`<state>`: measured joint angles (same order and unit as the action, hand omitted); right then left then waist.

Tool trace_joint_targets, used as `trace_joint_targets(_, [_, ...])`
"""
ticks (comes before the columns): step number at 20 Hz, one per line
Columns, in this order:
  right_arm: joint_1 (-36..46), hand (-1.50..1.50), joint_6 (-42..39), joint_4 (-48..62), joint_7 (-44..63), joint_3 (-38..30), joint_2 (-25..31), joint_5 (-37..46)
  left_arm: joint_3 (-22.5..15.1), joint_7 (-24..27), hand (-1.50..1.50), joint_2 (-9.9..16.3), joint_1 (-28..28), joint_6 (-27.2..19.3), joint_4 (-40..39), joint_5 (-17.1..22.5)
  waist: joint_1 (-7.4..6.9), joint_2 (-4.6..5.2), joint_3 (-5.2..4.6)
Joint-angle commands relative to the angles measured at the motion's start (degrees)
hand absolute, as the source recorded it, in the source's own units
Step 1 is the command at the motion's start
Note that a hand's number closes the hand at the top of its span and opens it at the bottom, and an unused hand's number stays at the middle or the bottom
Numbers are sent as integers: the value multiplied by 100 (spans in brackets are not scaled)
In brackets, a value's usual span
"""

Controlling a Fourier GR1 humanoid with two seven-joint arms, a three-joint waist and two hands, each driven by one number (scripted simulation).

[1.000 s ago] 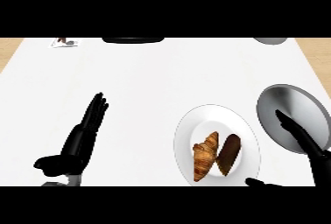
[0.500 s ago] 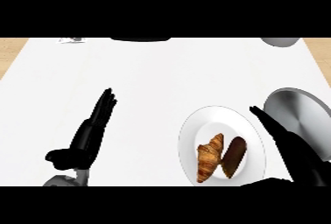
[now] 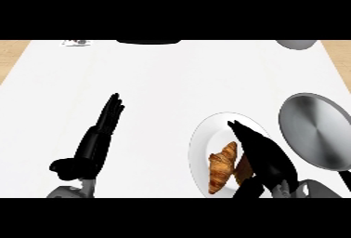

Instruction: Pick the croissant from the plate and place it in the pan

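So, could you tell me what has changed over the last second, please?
The right hand has moved left from over the pan to above the plate, its straight fingers now covering the dark pastry beside the croissant. Nothing has been grasped yet. The croissant lies on the plate as before, and the left hand stays open, resting at lower left.

Matte black left robot hand (image 3: pixel 93 142) and right robot hand (image 3: pixel 266 158) on rounded grey forearms

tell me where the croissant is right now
In the head view the croissant lies on the plate at lower right, left of the pan, beside a darker pastry under the right hand.
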<state>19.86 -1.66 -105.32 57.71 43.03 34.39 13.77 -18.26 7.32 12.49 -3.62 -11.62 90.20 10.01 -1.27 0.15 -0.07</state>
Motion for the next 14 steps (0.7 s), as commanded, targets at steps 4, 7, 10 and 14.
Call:
trace_joint_targets(4, [435,-150,-633,598,885,40,-1104,290,-206,-229,0,-347,121,-209,232,-313,74,-20,5])
trace_joint_targets(7, [-97,-150,-594,1052,-140,-260,-857,522,306,136,0,-114,156,286,-72,-39,104,-14,6])
trace_joint_targets(10, [-218,-150,-897,384,631,-243,-1132,679,445,2,0,-311,-343,228,-551,-198,144,-18,5])
trace_joint_targets(14, [-531,-150,-632,1172,-381,-553,-1281,1181,185,85,0,-486,168,154,-100,-502,119,-19,7])
